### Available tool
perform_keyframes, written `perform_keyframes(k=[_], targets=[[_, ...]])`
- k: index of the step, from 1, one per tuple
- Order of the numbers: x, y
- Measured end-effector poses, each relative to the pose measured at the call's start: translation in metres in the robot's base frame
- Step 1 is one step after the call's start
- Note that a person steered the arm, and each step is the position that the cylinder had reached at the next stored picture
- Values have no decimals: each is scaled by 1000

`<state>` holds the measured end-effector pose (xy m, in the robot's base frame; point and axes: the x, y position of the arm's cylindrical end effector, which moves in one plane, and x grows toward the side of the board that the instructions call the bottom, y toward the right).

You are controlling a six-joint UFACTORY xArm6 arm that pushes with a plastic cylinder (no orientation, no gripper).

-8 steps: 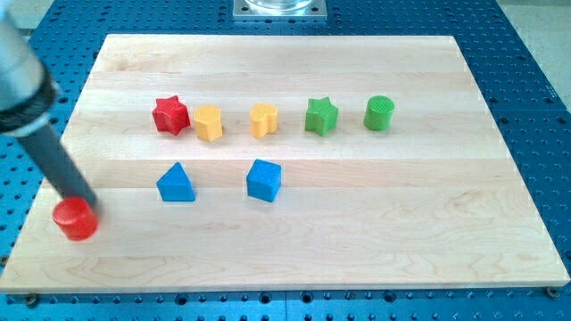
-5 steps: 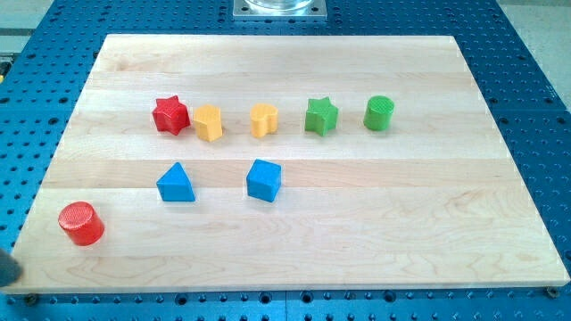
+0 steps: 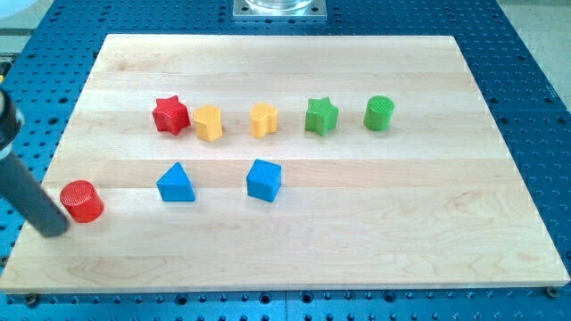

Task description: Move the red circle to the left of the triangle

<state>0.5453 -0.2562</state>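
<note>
The red circle [image 3: 82, 201] lies near the board's left edge, to the left of the blue triangle [image 3: 176, 183] and slightly lower in the view. My tip [image 3: 55, 230] rests on the board just below and left of the red circle, touching or almost touching it. The dark rod rises from the tip toward the view's upper left.
A blue cube [image 3: 263, 180] sits right of the triangle. Along the upper row stand a red star [image 3: 170, 116], two yellow blocks [image 3: 208, 123] [image 3: 263, 119], a green star [image 3: 321, 116] and a green cylinder [image 3: 379, 113]. The wooden board [image 3: 357, 232] lies on a blue perforated table.
The rod left the red circle, dropped almost out of view at the lower left, then returned below-left of it. The red circle has moved up, closer to the triangle's row.
</note>
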Motion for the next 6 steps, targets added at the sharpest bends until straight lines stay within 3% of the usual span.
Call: perform_keyframes(k=[1, 2, 3, 4, 5, 6], targets=[[-8, 53], [-8, 57], [-9, -33], [-73, -28], [-177, 4], [-236, 32]])
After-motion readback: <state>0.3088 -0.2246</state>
